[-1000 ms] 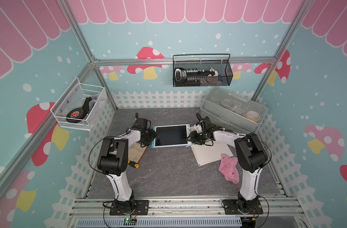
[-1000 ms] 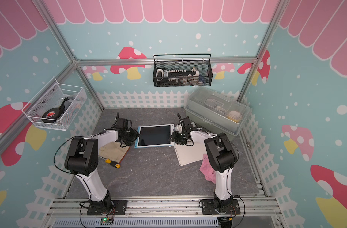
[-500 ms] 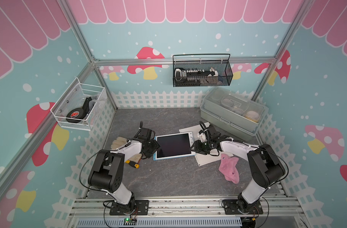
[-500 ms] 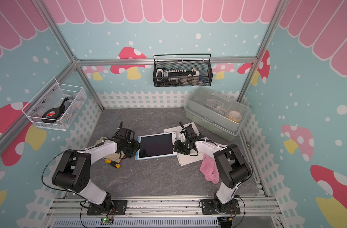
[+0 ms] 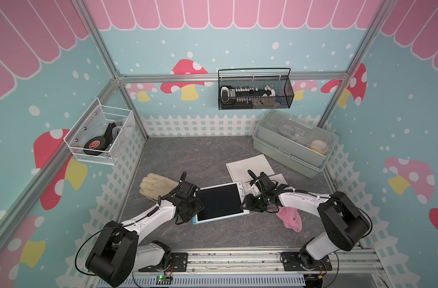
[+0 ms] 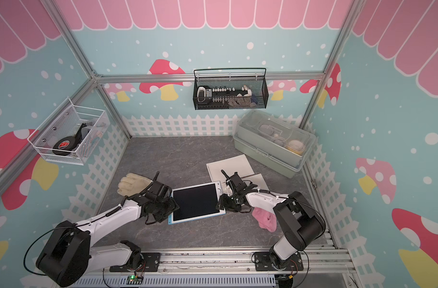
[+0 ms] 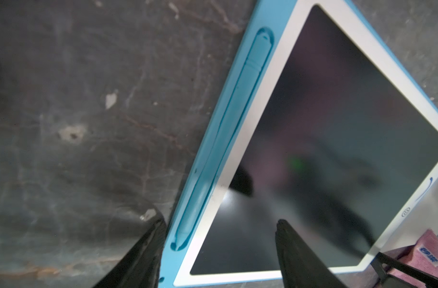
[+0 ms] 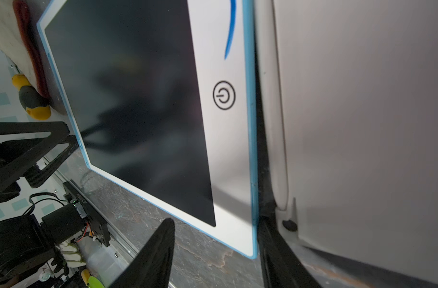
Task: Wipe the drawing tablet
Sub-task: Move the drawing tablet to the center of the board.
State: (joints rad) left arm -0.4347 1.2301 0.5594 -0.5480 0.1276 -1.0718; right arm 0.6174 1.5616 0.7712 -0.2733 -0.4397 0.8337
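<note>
The drawing tablet (image 5: pixel 219 200) (image 6: pixel 195 202), with a blue frame, white bezel and dark screen, is at the front middle of the grey floor, turned slightly askew. My left gripper (image 5: pixel 196 212) (image 6: pixel 172 209) is at its left edge. In the left wrist view the jaws (image 7: pixel 220 222) stand open astride a tablet (image 7: pixel 337 124) corner: one finger is outside the blue edge beside the slotted stylus (image 7: pixel 237 124), the other over the screen. My right gripper (image 5: pixel 246 204) (image 8: pixel 216 222) is open at the right edge. One finger lies along the blue frame, the other over bare floor. A pink cloth (image 5: pixel 290 219) (image 6: pixel 264 219) lies by the right arm.
A beige glove (image 5: pixel 158 185) lies behind the left arm. White sheets (image 5: pixel 250 165) lie behind the right gripper. A lidded plastic box (image 5: pixel 292 142) stands at the back right. Baskets hang on the back wall (image 5: pixel 255 92) and left wall (image 5: pixel 100 137). A yellow-black screwdriver (image 8: pixel 31 99) lies left of the tablet.
Both arms have come toward the front with the tablet between them. The tablet has turned slightly. The glove is now uncovered behind the left arm.
</note>
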